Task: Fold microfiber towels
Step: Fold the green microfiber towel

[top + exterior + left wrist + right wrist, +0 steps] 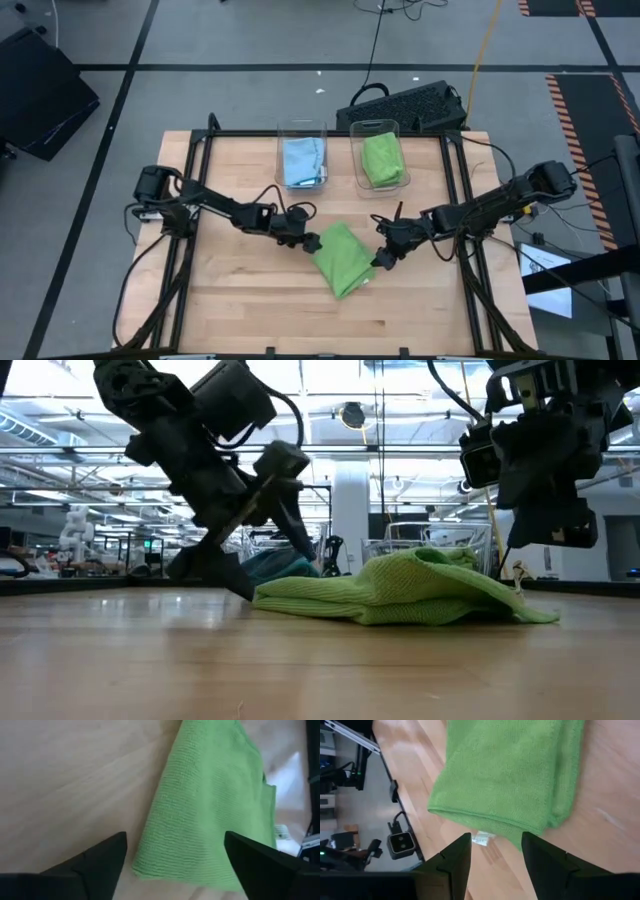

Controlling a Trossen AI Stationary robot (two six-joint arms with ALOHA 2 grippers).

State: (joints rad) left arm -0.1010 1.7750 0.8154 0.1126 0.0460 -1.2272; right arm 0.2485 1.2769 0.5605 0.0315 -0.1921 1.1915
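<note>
A lime green microfiber towel (pixel 342 258) lies folded into a rough square on the middle of the wooden table, slanting from far left to near right. My left gripper (pixel 312 241) is open and low at its far-left end. In the left wrist view its two fingers (pixel 102 862) stand wide apart on either side of that end (pixel 200 820). My right gripper (pixel 383 258) is open and raised just off the towel's right side. In the right wrist view nothing is between its fingers (pixel 455 857), and the towel's edge and white label (pixel 481 839) lie beyond them.
Two clear bins stand at the far middle of the table. One (pixel 303 158) holds a light blue towel and the other (pixel 381 160) a green one. A black case (pixel 405 105) lies beyond the far edge. Bare wood lies near and to the left of the towel.
</note>
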